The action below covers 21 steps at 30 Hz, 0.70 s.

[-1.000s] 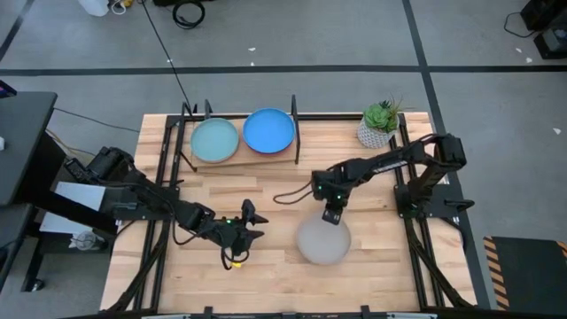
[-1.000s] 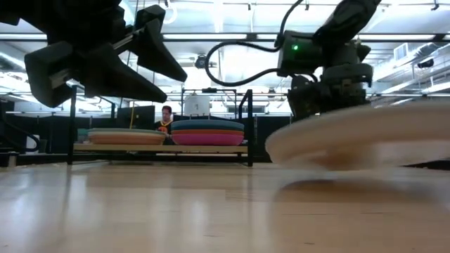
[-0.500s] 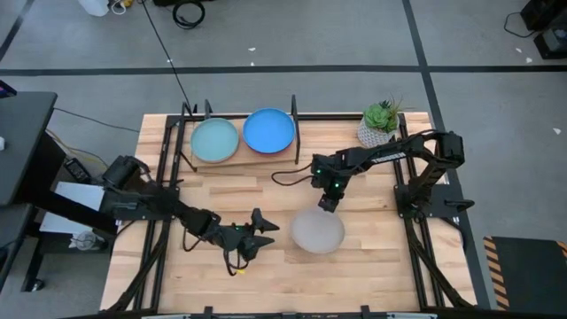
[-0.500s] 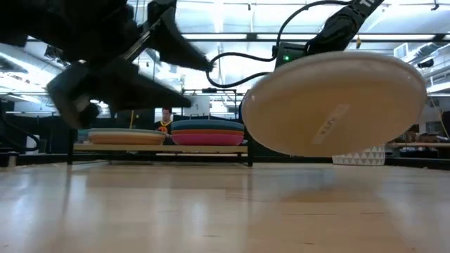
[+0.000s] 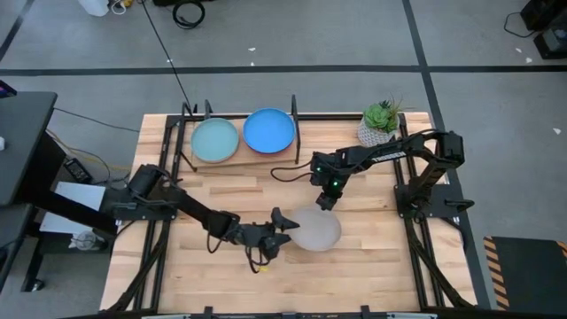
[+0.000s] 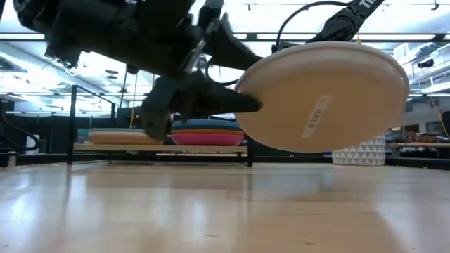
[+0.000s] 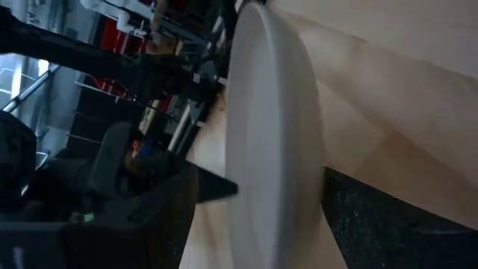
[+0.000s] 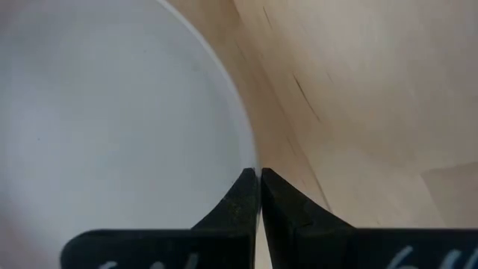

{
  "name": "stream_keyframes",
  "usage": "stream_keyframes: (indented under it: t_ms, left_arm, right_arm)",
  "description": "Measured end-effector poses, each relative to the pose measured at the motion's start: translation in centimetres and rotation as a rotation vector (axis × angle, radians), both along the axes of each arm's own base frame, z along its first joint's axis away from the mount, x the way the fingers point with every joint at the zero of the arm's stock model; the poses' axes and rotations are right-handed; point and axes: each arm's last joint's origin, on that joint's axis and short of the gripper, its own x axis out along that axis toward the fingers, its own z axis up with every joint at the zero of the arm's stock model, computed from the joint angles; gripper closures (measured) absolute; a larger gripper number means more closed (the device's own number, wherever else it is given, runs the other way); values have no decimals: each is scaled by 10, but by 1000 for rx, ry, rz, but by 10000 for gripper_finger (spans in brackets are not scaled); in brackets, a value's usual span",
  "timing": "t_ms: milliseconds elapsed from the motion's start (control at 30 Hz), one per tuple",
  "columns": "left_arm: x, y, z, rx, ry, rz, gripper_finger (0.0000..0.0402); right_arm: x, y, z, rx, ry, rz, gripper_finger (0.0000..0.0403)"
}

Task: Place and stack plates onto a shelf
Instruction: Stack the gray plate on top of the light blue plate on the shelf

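While the grey plate (image 5: 314,229) is hanging tilted above the tabletop (image 5: 381,266), in front of the shelf (image 5: 266,152), the right gripper (image 5: 327,204) is pinching its rim with closed fingers. The left gripper (image 5: 282,222) is straddling the opposite edge with fingers spread, so it should close squarely. Beyond the shelf, a person (image 6: 166,118) is sitting in the workshop.

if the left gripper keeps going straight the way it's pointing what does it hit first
Most likely the grey plate: the left gripper is open, its fingers either side of that plate's rim, while the right gripper is pinching the far edge.
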Motion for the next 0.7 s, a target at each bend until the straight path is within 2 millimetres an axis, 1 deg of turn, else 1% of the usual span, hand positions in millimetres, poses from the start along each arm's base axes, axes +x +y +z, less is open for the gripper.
stream_keyframes:
  t_ms: [167,300,433,567,700]
  left_arm:
    - [10,-5,7,-7,31,4,141]
    - [13,-7,10,-5,39,1,181]
    - [12,-7,7,8,62,2,228]
    - [11,-5,4,15,92,4,264]
    - [10,-6,2,-1,112,7,288]
  right_arm:
    - [1,0,1,3,-17,1,388]
    - [2,0,1,3,-24,2,387]
    - [2,0,1,1,-29,6,384]
    - [4,1,2,3,-47,12,373]
    - [6,2,3,35,-75,24,350]
